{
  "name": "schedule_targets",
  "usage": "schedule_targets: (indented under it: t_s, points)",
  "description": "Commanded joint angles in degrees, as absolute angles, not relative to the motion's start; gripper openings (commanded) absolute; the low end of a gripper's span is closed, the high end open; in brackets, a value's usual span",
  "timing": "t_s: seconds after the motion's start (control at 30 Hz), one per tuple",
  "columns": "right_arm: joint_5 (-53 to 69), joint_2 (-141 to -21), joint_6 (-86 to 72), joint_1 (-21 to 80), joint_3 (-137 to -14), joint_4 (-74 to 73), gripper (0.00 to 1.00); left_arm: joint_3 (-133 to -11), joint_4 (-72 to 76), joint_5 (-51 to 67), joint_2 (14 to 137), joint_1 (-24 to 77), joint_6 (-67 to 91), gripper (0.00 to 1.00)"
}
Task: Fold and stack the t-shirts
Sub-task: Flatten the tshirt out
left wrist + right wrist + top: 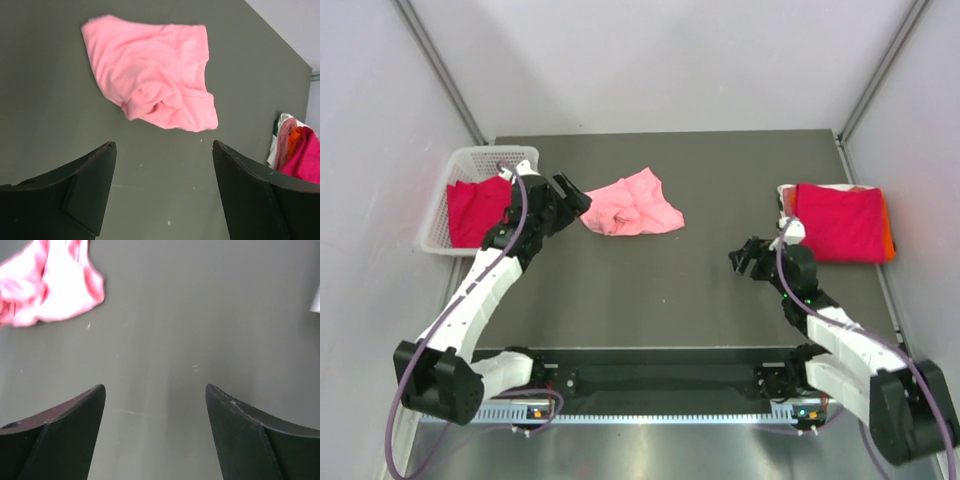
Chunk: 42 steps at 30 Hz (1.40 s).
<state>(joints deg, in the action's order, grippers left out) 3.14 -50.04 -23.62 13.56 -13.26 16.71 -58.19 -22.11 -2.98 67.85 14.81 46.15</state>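
Salmon-pink t-shirt [632, 205] crumpled in a loose heap on the dark table [720, 300], left of centre in the far half. Just beside the near-left edge of the cloth, left gripper [570, 192], held above the tabletop, jaws spread wide and empty. Right gripper [744, 258] well apart from the tee, over bare table near the folded stack [840, 222] at the right edge: crimson on top, orange and white edges showing beneath. Likewise wide open, holding nothing. Another crimson tee [475, 210] lying in the white mesh basket [470, 158] at far left. Judged as the start of spreading the pink tee flat before folding. Risks from here: pinching a bunched ridge rather than a single hem or shoulder, so lifting a wad and leaving the shirt twisted; closing on two layers at once, so no clean flattening; with sleeves and collar buried in the crumple, no easy choice of matching corners for the two arms, hence a skewed fold. Also possible: dragging instead of lifting and shoving the cloth toward the basket; scraping a fingertip on the tabletop through too deep a descent.
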Motion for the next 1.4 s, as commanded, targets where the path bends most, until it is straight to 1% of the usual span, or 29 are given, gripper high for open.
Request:
schedule_targets:
  t_s: [0.0,0.07,0.17,0.2,0.23,0.27,0.3,0.33,0.37,0.4,0.43,0.5,0.6,0.77,0.97,1.07,1.1,1.13,1.2,1.23,1.33,1.37]
  points:
    - [7.0,-56.4,-21.4,17.9,-19.9,20.0,0.80,-54.8,-16.8,-5.8,67.2,15.1,38.6,0.82]
    - [7.6,-60.1,-21.3,19.3,-24.6,17.9,0.77,-54.1,-14.2,-5.0,69.5,15.4,37.0,0.81]
    - [8.7,-70.4,-20.9,21.1,-32.6,13.9,0.74,-55.1,-13.7,-4.7,73.8,16.0,35.8,0.79]
    - [9.9,-72.6,-20.8,21.4,-34.8,12.8,0.74,-55.5,-13.7,-5.4,74.3,16.4,35.4,0.79]
    - [10.5,-75.1,-20.5,21.5,-39.8,11.7,0.74,-55.4,-12.9,-5.7,75.1,16.6,34.5,0.80]
    - [10.9,-80.3,-20.3,21.6,-42.6,8.4,0.73,-54.8,-12.3,-5.6,74.9,16.7,33.9,0.81]
    - [11.9,-82.9,-20.0,21.5,-48.5,6.7,0.68,-53.6,-11.8,-7.1,74.8,16.9,33.7,0.84]
    - [12.6,-85.7,-19.6,21.6,-51.6,4.9,0.67,-52.7,-11.1,-8.2,74.2,17.0,33.7,0.88]
    - [13.2,-90.8,-19.0,21.6,-54.7,1.6,0.66,-51.3,-8.4,-8.6,72.6,17.0,33.5,0.89]
    - [13.9,-93.4,-18.9,21.7,-60.3,0.2,0.65,-48.5,-7.0,-8.9,71.7,17.1,33.3,0.92]
    - [14.4,-97.9,-18.5,21.8,-62.9,-1.4,0.64,-47.0,-5.6,-9.8,70.1,17.1,33.3,0.92]
    - [14.5,-102.0,-18.1,22.1,-69.9,-5.0,0.59,-42.8,-1.7,-10.7,68.6,17.3,33.6,0.92]
    - [14.9,-108.5,-17.8,22.7,-76.9,-8.2,0.59,-37.6,3.1,-11.5,66.8,17.4,34.4,0.92]
    - [14.8,-115.4,-18.5,24.2,-82.2,-9.8,0.59,-34.1,6.3,-10.7,66.0,17.4,34.8,0.91]
    - [17.3,-118.2,-19.5,25.7,-82.5,-7.3,0.58,-33.8,7.2,-10.0,65.9,17.4,35.2,0.91]
    - [18.7,-119.6,-19.3,26.5,-83.9,-7.6,0.54,-33.6,7.4,-9.9,66.1,17.4,35.2,0.91]
    - [19.1,-119.8,-19.4,26.9,-84.7,-7.6,0.52,-33.5,7.4,-10.0,66.0,17.4,35.2,0.90]
    - [19.2,-120.0,-19.0,27.1,-85.0,-7.9,0.41,-33.5,7.4,-10.0,66.4,17.4,35.2,0.90]
    - [18.7,-119.4,-18.3,27.4,-85.0,-8.7,0.22,-33.6,7.4,-9.8,66.6,17.4,35.0,0.90]
    - [18.1,-117.4,-17.8,27.5,-84.3,-8.8,0.01,-33.7,7.4,-9.7,66.8,17.5,35.0,0.89]
    - [16.1,-112.3,-16.6,27.5,-78.1,-7.0,0.00,-33.6,7.6,-9.2,67.0,17.5,34.8,0.89]
    - [15.4,-108.1,-16.4,27.5,-76.0,-6.8,0.00,-33.4,7.6,-9.1,67.0,17.6,34.8,0.89]
